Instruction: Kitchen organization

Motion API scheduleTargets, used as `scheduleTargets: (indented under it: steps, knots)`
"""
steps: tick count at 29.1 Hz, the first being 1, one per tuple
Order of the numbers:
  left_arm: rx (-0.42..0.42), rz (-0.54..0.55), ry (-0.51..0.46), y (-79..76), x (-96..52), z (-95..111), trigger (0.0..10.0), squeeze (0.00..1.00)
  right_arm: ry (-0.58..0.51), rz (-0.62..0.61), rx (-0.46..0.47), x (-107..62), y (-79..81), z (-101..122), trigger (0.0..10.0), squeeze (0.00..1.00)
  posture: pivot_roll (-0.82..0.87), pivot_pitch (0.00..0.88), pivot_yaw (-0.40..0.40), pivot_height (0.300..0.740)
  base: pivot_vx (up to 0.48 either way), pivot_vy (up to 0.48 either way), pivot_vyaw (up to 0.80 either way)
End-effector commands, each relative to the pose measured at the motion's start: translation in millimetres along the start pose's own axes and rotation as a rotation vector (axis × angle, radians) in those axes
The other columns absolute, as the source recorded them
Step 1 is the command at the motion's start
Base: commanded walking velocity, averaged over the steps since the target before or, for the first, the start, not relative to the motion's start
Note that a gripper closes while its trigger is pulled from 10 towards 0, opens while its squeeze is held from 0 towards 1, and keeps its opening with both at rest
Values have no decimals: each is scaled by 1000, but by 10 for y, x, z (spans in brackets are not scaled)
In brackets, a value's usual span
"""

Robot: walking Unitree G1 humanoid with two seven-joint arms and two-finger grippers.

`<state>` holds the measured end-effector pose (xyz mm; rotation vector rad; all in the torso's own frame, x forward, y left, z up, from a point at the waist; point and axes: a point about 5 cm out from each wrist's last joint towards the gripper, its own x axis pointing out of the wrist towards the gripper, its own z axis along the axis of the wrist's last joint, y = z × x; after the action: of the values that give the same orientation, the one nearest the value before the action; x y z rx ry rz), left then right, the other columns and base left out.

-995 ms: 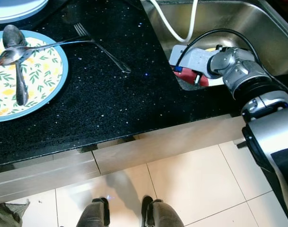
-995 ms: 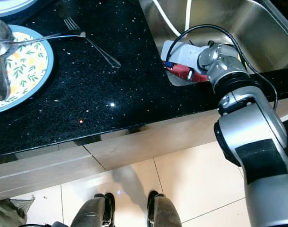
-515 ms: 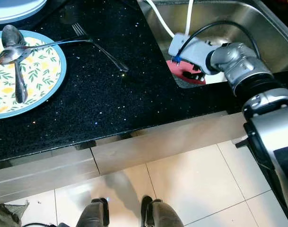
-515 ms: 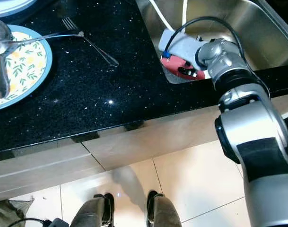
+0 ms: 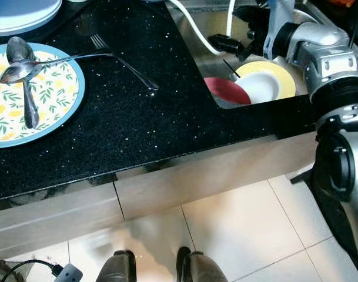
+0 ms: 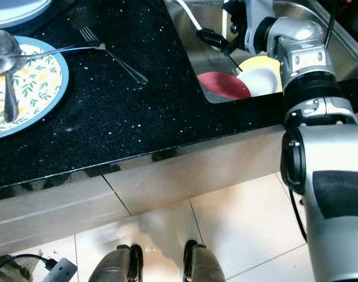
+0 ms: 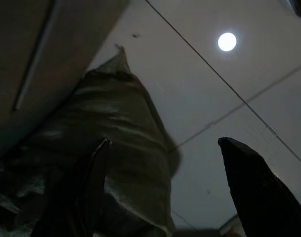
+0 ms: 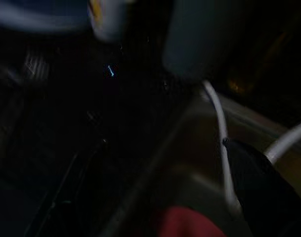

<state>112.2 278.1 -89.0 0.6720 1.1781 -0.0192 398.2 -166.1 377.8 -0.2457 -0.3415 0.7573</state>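
Over the sink (image 5: 320, 35), the right end effector (image 5: 240, 32) is held raised, its black fingers (image 5: 223, 43) spread apart with nothing between them. Just below it, inside the sink, a red plate (image 5: 227, 91) is seen lying against the near wall, overlapping a white bowl (image 5: 262, 87) that rests on a yellow plate (image 5: 284, 73). Two white hoses (image 5: 193, 26) are draped into the sink close beside the fingers; in the right wrist view one hose (image 8: 222, 143) and a patch of the red plate (image 8: 187, 222) can be made out, dim and blurred.

Beyond the sink edge, toward the robot's left, the black speckled worktop (image 5: 137, 117) is spread. A fork (image 5: 123, 59) is laid on it, well apart from the end effector, its tines pointing away from the robot. Farther still, a blue-rimmed plate (image 5: 55, 88) with a leaf pattern is set on the worktop, carrying a spoon (image 5: 20, 64) and the bowl end of a long-handled one, whose handle reaches out over the rim toward the fork. The edge of a pale dish (image 5: 23, 14) is seen at the far corner.

The left end effector (image 7: 165, 192) is hung idle near the floor, its fingers parted and empty, before a crumpled sack (image 7: 115, 148) on the tiles.
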Motion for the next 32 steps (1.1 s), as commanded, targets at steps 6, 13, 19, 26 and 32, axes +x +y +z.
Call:
scheduleTargets:
  steps: [6,13,19,26,32]
  knots:
    - [-105,-7,-5,-53,1,33,10000,0,-213,-32,227,49,329,-209,10000,0,69,129,-52,740,0,0,0]
    - [-102,-43,-65,-139,12,227,10000,0,-243,-238,378,7,516,-573,10000,0,76,105,-36,740,0,0,557]
    - [-44,-77,-92,-171,18,338,10000,0,-232,-303,421,-80,607,-647,10000,0,76,83,-23,740,0,0,800]
    - [-31,-94,-94,-207,15,350,10000,0,-186,-334,393,-95,686,-695,10000,0,79,82,-23,740,0,0,796]
    - [-11,-124,-84,-289,2,312,10000,0,-137,-345,362,-84,781,-731,10000,0,74,88,-23,740,0,0,797]
